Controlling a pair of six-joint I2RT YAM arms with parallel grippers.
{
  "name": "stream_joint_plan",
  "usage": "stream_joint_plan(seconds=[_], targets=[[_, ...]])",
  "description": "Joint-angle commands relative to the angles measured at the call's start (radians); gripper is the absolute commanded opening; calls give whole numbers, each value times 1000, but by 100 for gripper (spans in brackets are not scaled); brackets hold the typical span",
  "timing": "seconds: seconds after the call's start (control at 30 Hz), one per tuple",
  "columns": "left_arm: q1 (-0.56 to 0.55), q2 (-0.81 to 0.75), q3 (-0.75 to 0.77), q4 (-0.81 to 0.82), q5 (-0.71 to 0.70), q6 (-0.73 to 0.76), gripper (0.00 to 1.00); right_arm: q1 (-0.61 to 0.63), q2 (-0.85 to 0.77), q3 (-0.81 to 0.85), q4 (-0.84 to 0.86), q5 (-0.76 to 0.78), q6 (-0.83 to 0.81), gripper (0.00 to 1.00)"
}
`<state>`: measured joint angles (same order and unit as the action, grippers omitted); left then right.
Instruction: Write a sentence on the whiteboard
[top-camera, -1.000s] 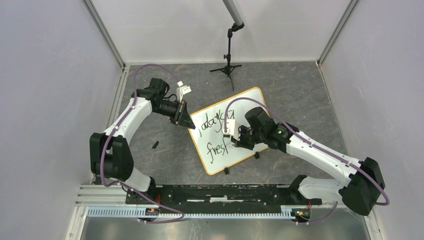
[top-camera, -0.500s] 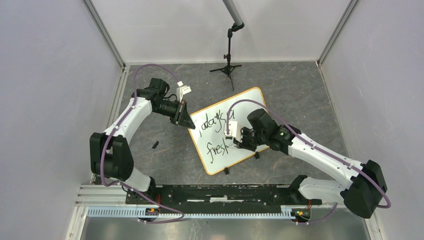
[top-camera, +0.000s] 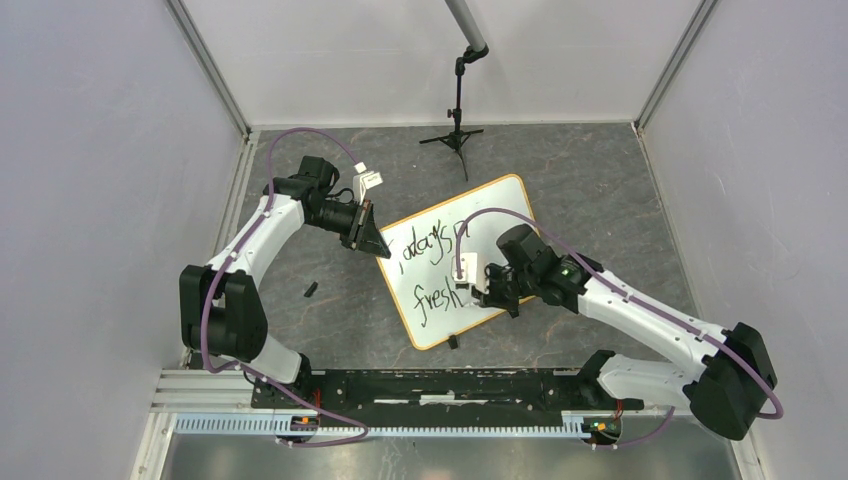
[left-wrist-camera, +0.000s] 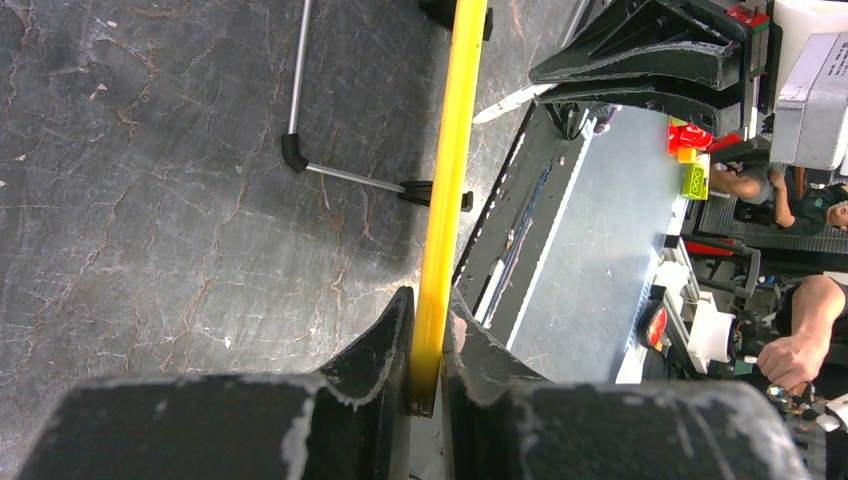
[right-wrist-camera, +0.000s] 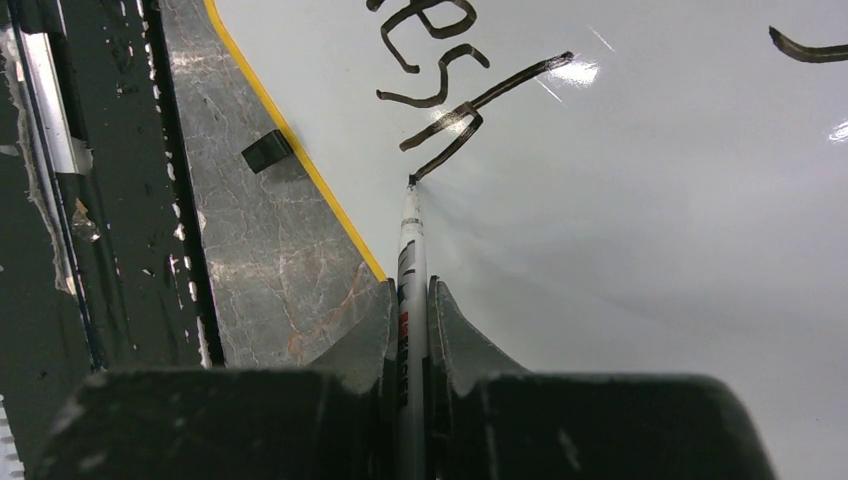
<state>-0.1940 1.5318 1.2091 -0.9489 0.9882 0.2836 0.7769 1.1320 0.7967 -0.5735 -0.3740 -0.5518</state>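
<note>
Whiteboard (top-camera: 505, 215) lying askew on the grey worktop (top-camera: 600, 190), between the two arms. The left fingers (left-wrist-camera: 372, 350) are closed tight on the yellow rim at the board's left corner. The right fingers (right-wrist-camera: 365, 340) are clamped on a marker (right-wrist-camera: 411, 235), whose tip touches the white surface at the end of the last stroke of "fresh". The sentence (top-camera: 428, 248) runs in two lines of black script, with "fresh" as the lower, near the right fingers.
</note>
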Motion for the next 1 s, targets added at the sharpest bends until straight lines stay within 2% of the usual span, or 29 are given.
stream_joint_plan(seconds=[0.0,0.37,0.6,0.77,0.97], targets=[[-6,11,17,28,-64,72,3,1,-19,74,-20,-62,6,0],[-8,14,21,29,-64,68,2,-123,-5,179,-59,-134,21,0],[-6,13,20,28,-66,68,2,-201,-19,181,-96,-206,-13,0],[-8,14,20,29,-63,67,3,-231,-23,185,-140,-257,-51,0],[-7,10,17,29,-62,69,3,-243,-25,183,-145,-250,-54,0]])
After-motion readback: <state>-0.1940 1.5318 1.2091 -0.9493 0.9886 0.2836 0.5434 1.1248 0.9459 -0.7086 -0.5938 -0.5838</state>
